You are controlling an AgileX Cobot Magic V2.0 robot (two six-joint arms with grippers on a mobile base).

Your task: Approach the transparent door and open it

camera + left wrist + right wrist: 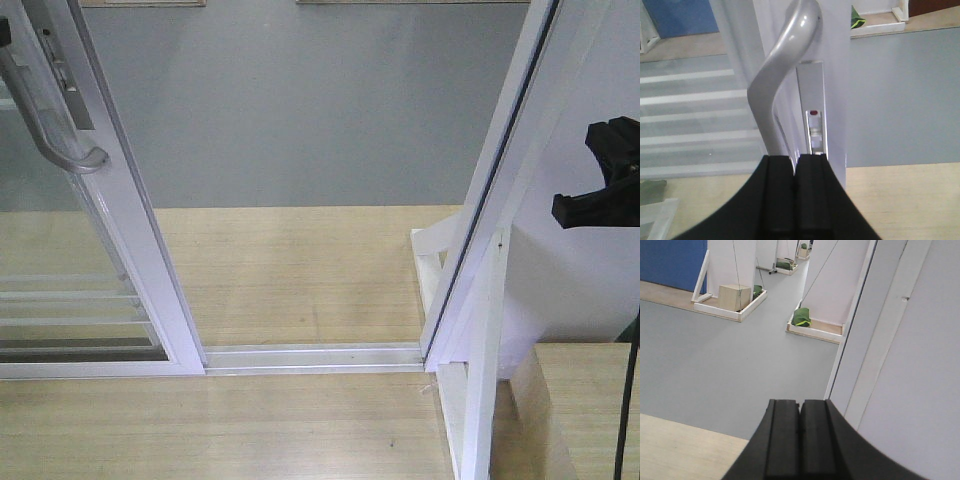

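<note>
Foreground, lower centre of the left wrist view: the left gripper [794, 165], fingers pressed together with nothing between them, sits at the foot of the curved pull handle [777, 85]; actual contact cannot be told. The right gripper [800, 412] is likewise closed and empty, facing the frame post [500, 190]. Upper left, front view: the transparent door [110, 250] stands slid aside. To finish well, push the handle steadily along the floor track [310, 357].
</note>
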